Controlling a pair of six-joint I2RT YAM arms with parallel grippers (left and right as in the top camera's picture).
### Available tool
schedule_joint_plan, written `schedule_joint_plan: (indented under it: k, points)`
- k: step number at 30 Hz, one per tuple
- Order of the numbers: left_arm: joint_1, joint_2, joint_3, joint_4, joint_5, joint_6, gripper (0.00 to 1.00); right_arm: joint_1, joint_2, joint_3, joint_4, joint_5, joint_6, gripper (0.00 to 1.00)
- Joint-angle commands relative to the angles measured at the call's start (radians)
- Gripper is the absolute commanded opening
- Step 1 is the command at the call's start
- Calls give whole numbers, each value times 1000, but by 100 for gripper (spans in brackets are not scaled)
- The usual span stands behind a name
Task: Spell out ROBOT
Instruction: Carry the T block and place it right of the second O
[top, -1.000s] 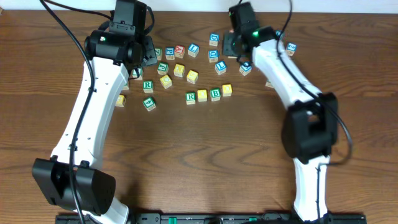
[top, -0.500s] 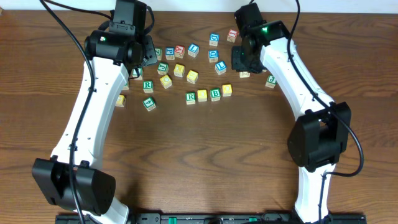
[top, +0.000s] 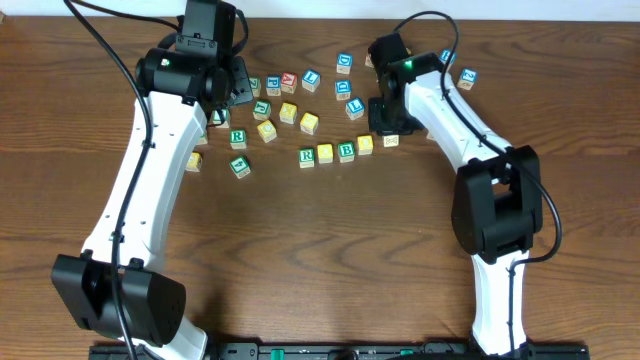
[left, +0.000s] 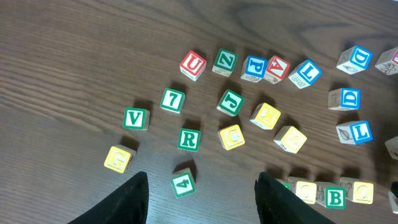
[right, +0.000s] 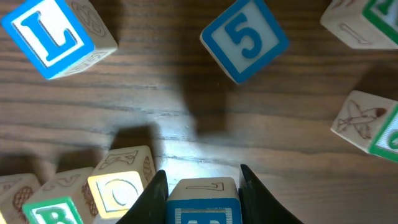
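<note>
While the left gripper (left: 202, 200) hangs over the scattered blocks well to the left of the B block (top: 346, 151), its fingers (left: 134, 199) stand wide apart with nothing between them but bare table (top: 300, 260) and a green 4 block (left: 183, 183) lying below the gap. The B sits in a short row in the middle of the table: a green R block (top: 307, 156) two places to its left, a yellow block (top: 325, 152) between them, and a yellow O block (right: 118, 186) just to its right. The right gripper (right: 202, 180) is down at that right end, one place past the O from the B, its fingers narrowed onto a blue-faced block (right: 202, 208). The bottom edge of the wrist view cuts off this block's letter, so I cannot tell which it is. One finger stands between it and the O. Behind the B, toward the far edge, lie a blue L block (right: 53, 34) and a blue 5 block (right: 245, 37), apart from each other and from the row.
</note>
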Motion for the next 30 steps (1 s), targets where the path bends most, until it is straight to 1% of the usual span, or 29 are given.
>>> schedule_joint_plan:
  k: [1,13,18,21,30]
  points:
    - [4,-3,5,4,-2,6,55,12,13,-40,53,2,-11,20]
    - [4,-3,5,3,-2,6,55,39,13,-158,193,3,-11,23]
    - [4,-3,5,3,-2,6,55,40,13,-160,195,3,-11,26]
    - [4,-3,5,3,-2,6,55,39,13,-159,195,3,-12,32]
    - [4,-3,5,3,-2,6,55,39,11,-121,164,3,-11,35]
